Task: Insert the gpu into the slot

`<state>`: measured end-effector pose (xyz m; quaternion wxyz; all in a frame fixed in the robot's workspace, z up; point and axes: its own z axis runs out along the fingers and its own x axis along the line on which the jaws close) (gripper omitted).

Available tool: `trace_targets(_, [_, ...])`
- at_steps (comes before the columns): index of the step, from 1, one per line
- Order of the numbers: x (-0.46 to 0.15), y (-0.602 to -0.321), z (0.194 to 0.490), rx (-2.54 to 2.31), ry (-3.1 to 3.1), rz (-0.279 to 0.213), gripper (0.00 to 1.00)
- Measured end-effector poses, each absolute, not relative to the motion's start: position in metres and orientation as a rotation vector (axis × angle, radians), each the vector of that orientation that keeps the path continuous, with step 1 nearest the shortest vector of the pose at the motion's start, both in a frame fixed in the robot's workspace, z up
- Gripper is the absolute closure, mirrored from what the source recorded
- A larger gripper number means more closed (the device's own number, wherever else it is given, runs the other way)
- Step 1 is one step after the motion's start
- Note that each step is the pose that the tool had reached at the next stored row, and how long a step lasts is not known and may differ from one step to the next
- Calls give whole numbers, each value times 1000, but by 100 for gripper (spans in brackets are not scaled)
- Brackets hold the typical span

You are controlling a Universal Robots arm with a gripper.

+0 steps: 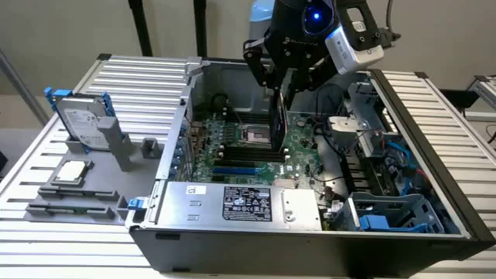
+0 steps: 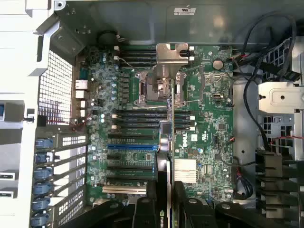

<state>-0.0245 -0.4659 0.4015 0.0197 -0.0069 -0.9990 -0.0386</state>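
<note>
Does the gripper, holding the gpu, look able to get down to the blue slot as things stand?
Likely yes. The gripper holds the gpu upright above the motherboard, and the slot lies bare, with no cable or part across it. The card is not yet over it.

Claw grips gpu upright — over green motherboard.
</note>
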Motion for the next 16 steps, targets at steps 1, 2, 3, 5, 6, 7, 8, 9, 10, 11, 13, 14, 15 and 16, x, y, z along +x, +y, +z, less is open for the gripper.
trace_targets(1, [-24,-466,402,-22,-3100,-120,74])
trace_targets(2, [-24,-466,402,-21,-3100,-120,74])
trace_targets(3, [-24,-466,402,-21,-3100,-119,74])
trace_targets(5, [-24,-466,402,-21,-3100,-120,74])
trace_targets(6, [-24,-466,402,-21,-3100,-120,74])
trace_targets(7, [-24,-466,402,-21,-3100,-120,74])
trace_targets(8, [-24,-466,402,-21,-3100,-120,74])
trace_targets(9, [-24,-466,402,-21,-3100,-120,74])
trace_targets(10, [-24,-466,402,-21,-3100,-120,74])
trace_targets(11, [-24,-466,402,-19,-3100,-120,74])
trace_targets(13, [-24,-466,402,-17,-3100,-120,74])
trace_targets(14, [-24,-466,402,-17,-3100,-120,74])
trace_targets(15, [-25,-466,402,-17,-3100,-120,74])
trace_targets(16, [-25,-466,402,-17,-3101,-122,74])
